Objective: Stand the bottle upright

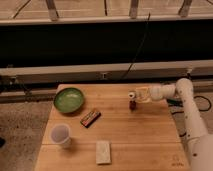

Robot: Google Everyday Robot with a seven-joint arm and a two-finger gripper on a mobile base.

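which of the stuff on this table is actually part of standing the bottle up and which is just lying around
Job: bottle, at the back right of the table; gripper, right at the bottle.

Lying about: bowl, cup, brown bar, white pad.

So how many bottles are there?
1: the bottle is sideways at the end effector, near the table's far right, and is dark red. None seem hidden.
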